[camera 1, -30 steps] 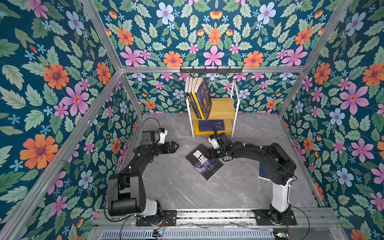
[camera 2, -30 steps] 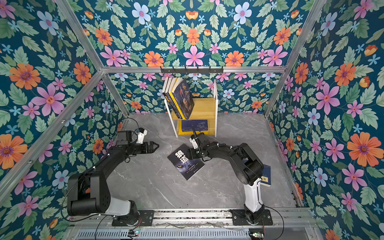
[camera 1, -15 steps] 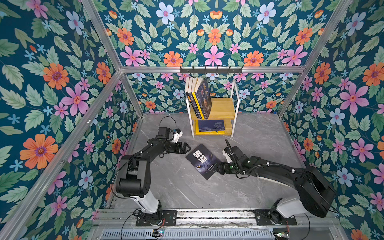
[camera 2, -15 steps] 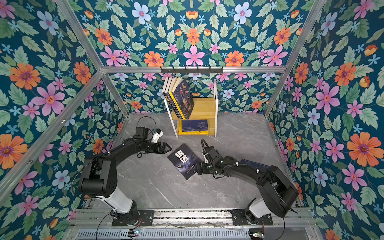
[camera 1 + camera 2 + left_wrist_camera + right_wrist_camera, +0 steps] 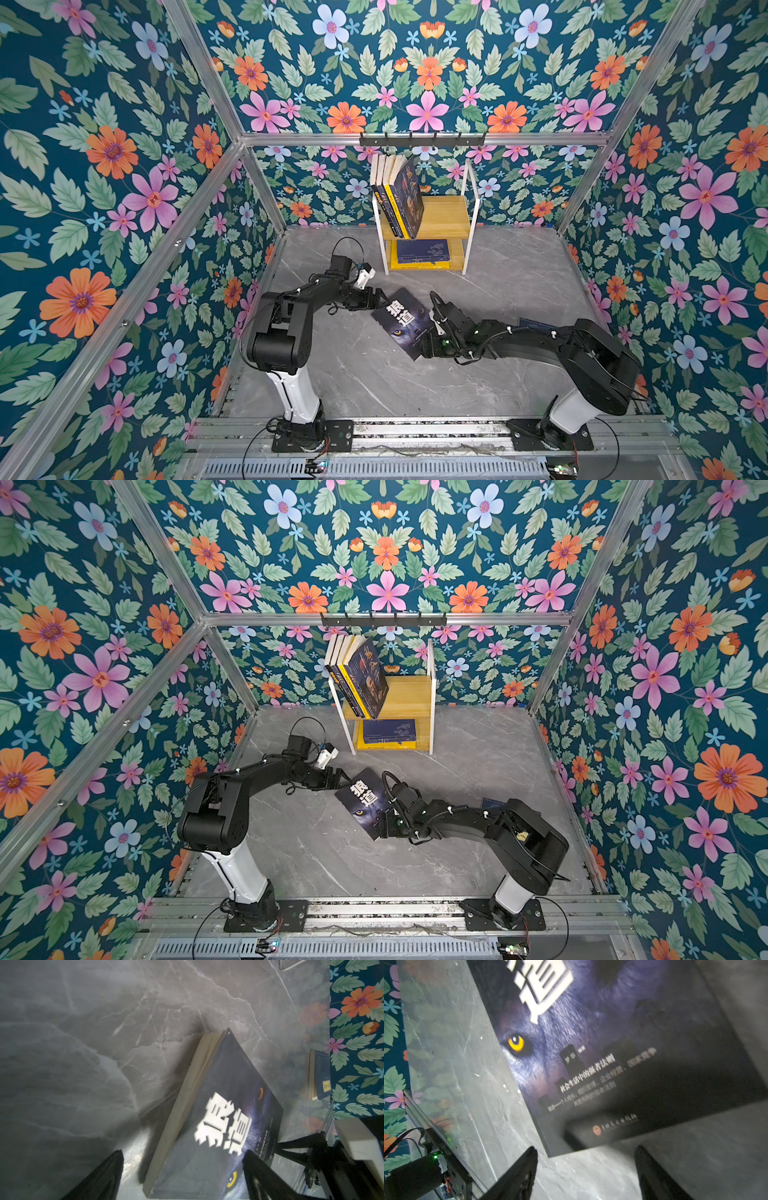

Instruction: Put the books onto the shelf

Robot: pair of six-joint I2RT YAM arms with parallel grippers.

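The black wolf-eye book (image 5: 405,322) (image 5: 365,800) lies flat on the grey floor in front of the shelf (image 5: 446,214) (image 5: 411,692). My left gripper (image 5: 380,298) (image 5: 343,778) is open at the book's far left corner, and that corner (image 5: 187,1157) lies between the jaws (image 5: 182,1169). My right gripper (image 5: 419,351) (image 5: 376,827) is open at the book's near right corner, which (image 5: 591,1126) sits just ahead of the jaws (image 5: 585,1161). Several books (image 5: 399,195) (image 5: 359,675) lean upright on the top tier. A navy book (image 5: 422,251) (image 5: 388,731) lies flat on a yellow one on the lower tier.
Another navy book (image 5: 321,1076) (image 5: 534,323) lies on the floor by the right wall, mostly behind my right arm. A black hook rail (image 5: 422,139) hangs on the back frame above the shelf. Flowered walls close in three sides.
My left gripper has reached right to the wolf book's far corner. My right gripper has left the book's far side and come round to its near right corner. The book has hardly moved.
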